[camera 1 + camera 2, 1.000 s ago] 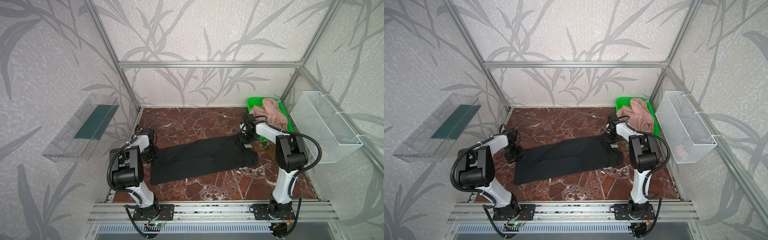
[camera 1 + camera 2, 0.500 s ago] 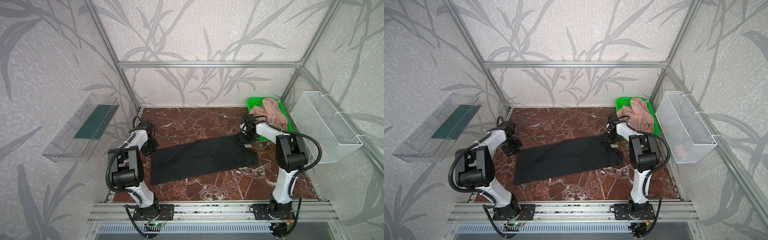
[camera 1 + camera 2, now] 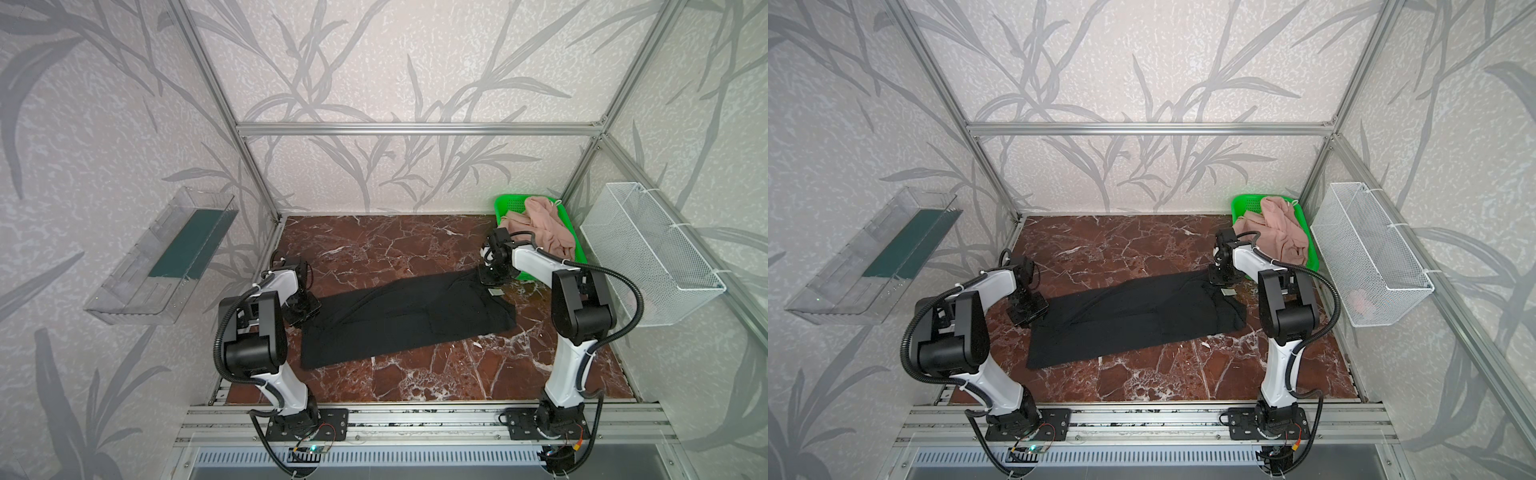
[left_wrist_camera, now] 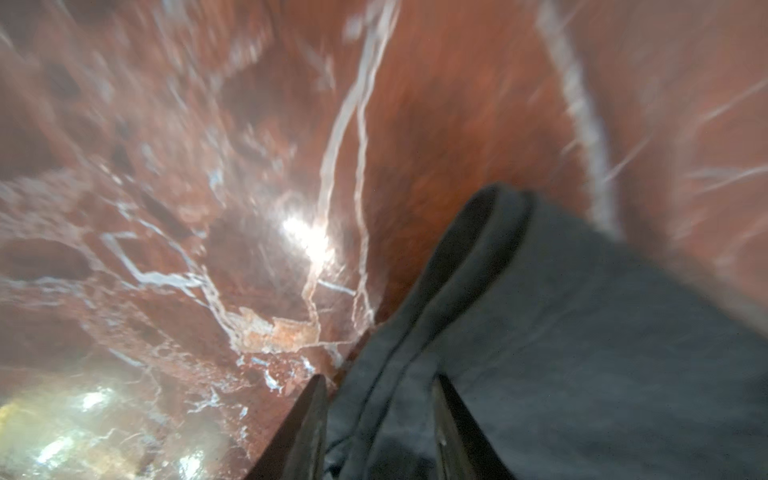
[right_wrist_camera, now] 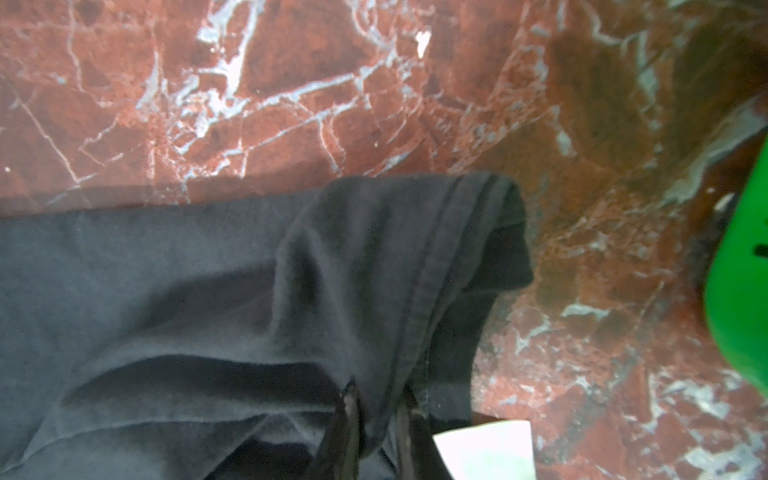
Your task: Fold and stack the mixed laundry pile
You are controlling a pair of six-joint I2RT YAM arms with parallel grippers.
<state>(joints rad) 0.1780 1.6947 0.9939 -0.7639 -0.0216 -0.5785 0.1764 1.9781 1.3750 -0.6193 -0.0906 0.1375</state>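
A black T-shirt [image 3: 407, 316] [image 3: 1133, 320] lies as a long folded band across the marble table. My left gripper [image 3: 309, 309] [image 3: 1034, 311] is at its far-left corner. In the left wrist view that gripper [image 4: 378, 386] is open, its fingers on either side of the hem of the T-shirt [image 4: 582, 332], which rests on the table. My right gripper [image 3: 492, 282] [image 5: 376, 395] is shut on the T-shirt's [image 5: 208, 270] far-right edge, beside the grey label [image 5: 486, 444]. Dusty-pink shorts [image 3: 540, 226] [image 3: 1279, 232] lie heaped in the green basket [image 3: 509, 203].
The green basket [image 3: 1246, 205] [image 5: 739, 291] stands in the far-right corner, close behind my right gripper. A white wire basket [image 3: 648, 249] [image 3: 1370, 249] hangs on the right wall, and a clear shelf [image 3: 166, 257] on the left wall.
My left gripper drew back a little, came forward again and opened, its fingers now around the T-shirt's corner. The right gripper has kept its place and its hold.
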